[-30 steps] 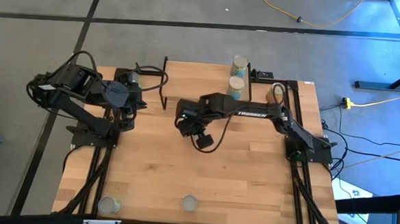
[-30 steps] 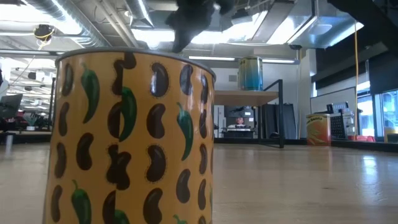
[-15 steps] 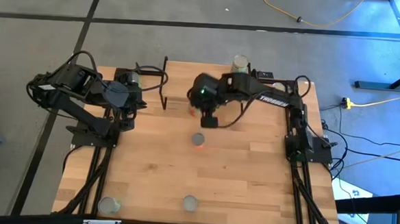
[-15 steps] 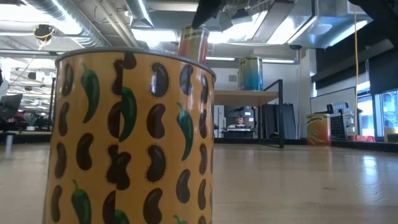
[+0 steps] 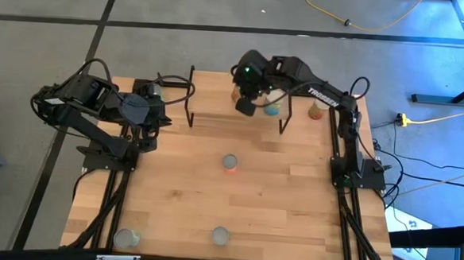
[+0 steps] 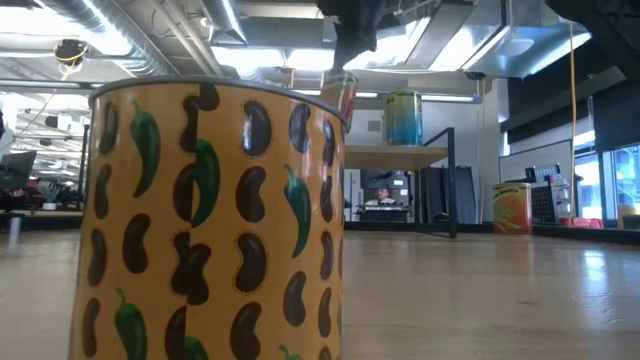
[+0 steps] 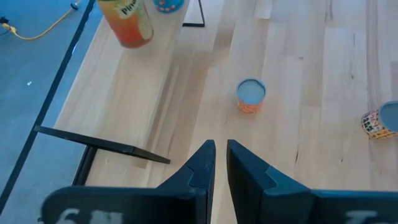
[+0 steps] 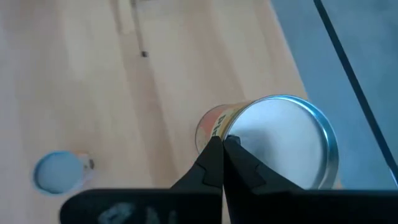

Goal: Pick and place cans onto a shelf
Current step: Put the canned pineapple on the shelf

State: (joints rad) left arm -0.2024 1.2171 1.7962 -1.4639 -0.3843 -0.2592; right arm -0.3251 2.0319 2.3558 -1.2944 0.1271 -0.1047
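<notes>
Cans sit scattered in the high view. The right hand [image 5: 246, 105] reaches over the wire-legged shelf [image 5: 217, 117], closed, with an orange-labelled can [image 5: 238, 98] at its fingertips. A teal can [image 5: 273, 108] stands just beside this hand on the shelf. An orange can [image 5: 319, 109] stands beyond that, past the shelf's end. An orange-banded can [image 5: 229, 162] is on the counter [image 5: 292, 197] well in front of the hand. Two more cans [image 5: 220, 236] [image 5: 125, 237] stand far from it at the near edge. White lettering on the right arm reads TROSSEN. The left hand [image 5: 159, 94] waits at the shelf's other end.

In the low view a yellow can printed with brown beans and green peppers [image 6: 210, 220] fills the foreground. The right hand [image 6: 352, 35] hangs above it, and the orange-labelled can [image 6: 340, 95] tilts beneath its fingers. Farther off, the teal can [image 6: 403, 118] stands on the shelf [image 6: 395, 155].

The left wrist view shows the left hand [image 7: 217, 149] empty, its fingers drawn almost together. Ahead of it is the orange-banded can [image 7: 250, 96]. Farther off is an orange can with letters beginning "Pin" [image 7: 127, 22]; I cannot tell which can this is.

In the right wrist view the right hand [image 8: 221, 142] is closed, its tips pinched at the rim of the orange-labelled can [image 8: 280, 146]. The can's silver lid faces the camera, and its label lettering is too cut off to read.
</notes>
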